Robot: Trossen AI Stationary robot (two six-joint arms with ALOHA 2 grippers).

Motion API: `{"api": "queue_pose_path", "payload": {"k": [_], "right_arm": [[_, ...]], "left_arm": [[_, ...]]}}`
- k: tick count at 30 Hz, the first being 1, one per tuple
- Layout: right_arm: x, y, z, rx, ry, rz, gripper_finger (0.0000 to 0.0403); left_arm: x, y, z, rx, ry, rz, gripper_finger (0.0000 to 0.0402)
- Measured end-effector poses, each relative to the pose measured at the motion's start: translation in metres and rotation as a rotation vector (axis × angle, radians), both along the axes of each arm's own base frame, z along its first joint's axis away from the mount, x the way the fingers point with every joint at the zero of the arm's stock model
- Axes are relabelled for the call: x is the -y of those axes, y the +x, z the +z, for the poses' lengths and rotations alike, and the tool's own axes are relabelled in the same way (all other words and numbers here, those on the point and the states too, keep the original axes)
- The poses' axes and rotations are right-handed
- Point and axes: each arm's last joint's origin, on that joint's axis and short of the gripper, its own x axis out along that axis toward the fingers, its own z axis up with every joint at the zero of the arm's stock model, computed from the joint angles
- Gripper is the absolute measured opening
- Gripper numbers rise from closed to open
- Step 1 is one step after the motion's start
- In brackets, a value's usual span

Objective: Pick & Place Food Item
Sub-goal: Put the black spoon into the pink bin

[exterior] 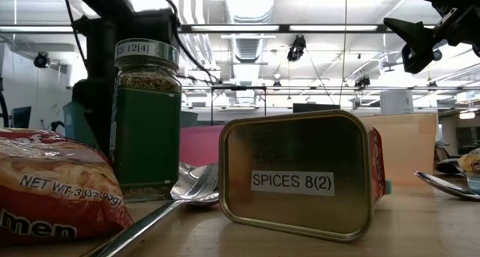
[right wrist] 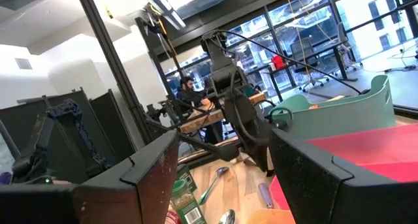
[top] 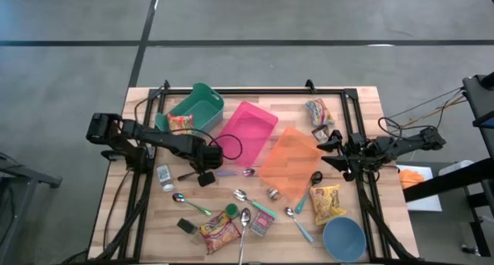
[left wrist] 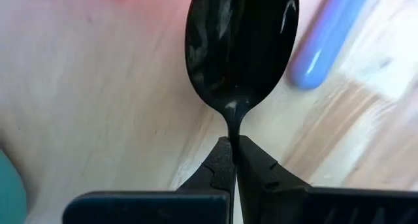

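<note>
- Left gripper (left wrist: 232, 160): fingers pinched together on the thin neck of a glossy black plastic spoon (left wrist: 241, 48), left of centre in the high view, beside the pink rectangular tray (top: 248, 128).
- Right gripper (top: 330, 151): jaws apart, holding nothing, raised at right of centre.
- Yellow noodle packet (top: 326, 202): lower right, on the wooden table (top: 147, 211).

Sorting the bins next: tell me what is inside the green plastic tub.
The green plastic tub holds one red-and-yellow snack packet at its lower end. The left arm's cable crosses that end, covering part of the floor.
</note>
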Motion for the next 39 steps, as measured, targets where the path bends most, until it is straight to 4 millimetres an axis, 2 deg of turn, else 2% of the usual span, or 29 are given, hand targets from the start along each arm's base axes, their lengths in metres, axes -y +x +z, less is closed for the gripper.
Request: {"api": "queue_pose_path", "payload": {"k": [12,18,24,30,35,39], "right_arm": [[0.0,0.0,0.0,0.0,0.0,-0.001,0.0235],[0.0,0.0,0.0,0.0,0.0,-0.001,0.0235],[0.0,0.0,0.0,0.0,0.0,-0.001,0.0235],[0.0,0.0,0.0,0.0,0.0,-0.001,0.0235],[0.0,0.0,0.0,0.0,0.0,-0.001,0.0235],[0.0,0.0,0.0,0.0,0.0,-0.002,0.0235]], "left_arm": [[0.001,-0.01,0.033,0.129,-0.033,0.055,0.0],[0.001,-0.019,0.054,0.227,-0.055,0.131,0.0],[0.0,-0.024,0.068,0.283,-0.083,0.219,0.0],[0.0,-0.014,0.094,0.363,-0.076,0.209,0.0],[-0.001,-0.006,0.125,0.444,-0.015,0.17,0.0],[-0.003,-0.002,0.142,0.5,0.029,0.175,0.0]]}}
